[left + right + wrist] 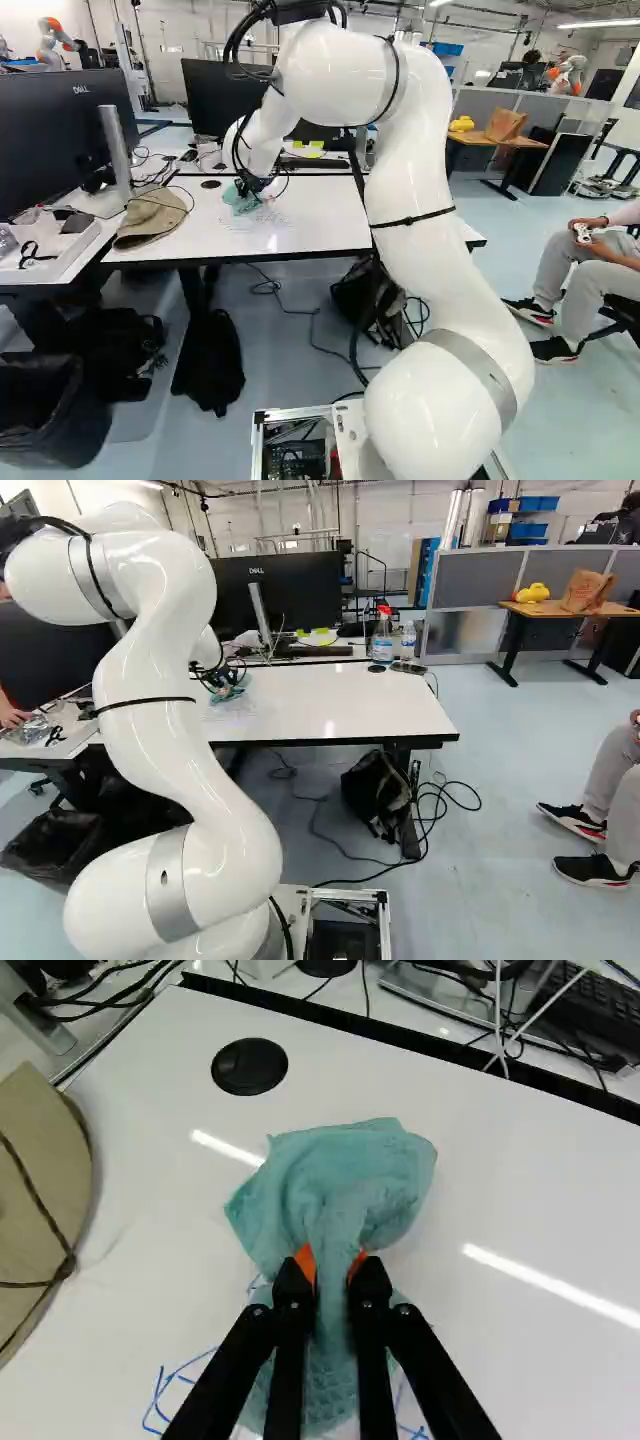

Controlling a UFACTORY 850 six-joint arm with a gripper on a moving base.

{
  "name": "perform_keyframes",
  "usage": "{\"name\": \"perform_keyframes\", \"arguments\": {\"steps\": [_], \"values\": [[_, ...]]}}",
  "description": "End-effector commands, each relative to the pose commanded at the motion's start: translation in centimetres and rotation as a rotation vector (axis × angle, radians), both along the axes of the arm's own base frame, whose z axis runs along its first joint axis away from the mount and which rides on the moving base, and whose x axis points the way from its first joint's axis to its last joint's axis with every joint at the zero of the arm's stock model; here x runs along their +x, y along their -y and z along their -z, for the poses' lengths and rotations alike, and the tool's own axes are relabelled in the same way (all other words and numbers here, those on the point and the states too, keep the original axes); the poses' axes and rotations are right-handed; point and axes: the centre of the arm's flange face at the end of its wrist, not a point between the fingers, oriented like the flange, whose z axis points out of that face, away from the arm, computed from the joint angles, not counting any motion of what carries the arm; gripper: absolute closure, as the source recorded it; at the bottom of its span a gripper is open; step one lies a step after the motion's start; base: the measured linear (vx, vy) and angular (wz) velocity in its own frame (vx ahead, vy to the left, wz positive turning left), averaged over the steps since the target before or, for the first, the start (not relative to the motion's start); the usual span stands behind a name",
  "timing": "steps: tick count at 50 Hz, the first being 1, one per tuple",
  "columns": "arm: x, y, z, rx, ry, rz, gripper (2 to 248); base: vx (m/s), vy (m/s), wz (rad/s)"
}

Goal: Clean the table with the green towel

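Left base view: the white arm [425, 190] reached out over the white table [325, 215], and there was the green towel [240, 200] on top, near the tan hat [150, 222]! Right base view: a spray bottle [382, 642] stood near the far edge, where a long sweep could have toppled it. Wrist view: the gripper [333, 1260] had its 2 fingers pinched on the bunched towel, blue scribbles [160, 1395] showing beside it. A wide swing risked snagging the hat; a loose fold could have slipped, leaving bare fingertips scraping.
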Motion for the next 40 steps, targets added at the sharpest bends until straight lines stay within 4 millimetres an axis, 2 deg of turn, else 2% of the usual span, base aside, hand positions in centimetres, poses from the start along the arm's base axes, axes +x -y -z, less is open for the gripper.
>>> {"name": "perform_keyframes", "arguments": {"steps": [14, 40], "values": [[-1.5, -1.9, -0.1, -0.002, -0.004, -0.035, 199, 0.000, 0.000, 0.000], [-6.1, -3.8, -0.4, -0.015, -0.028, -0.092, 199, 0.000, 0.000, 0.000]]}}
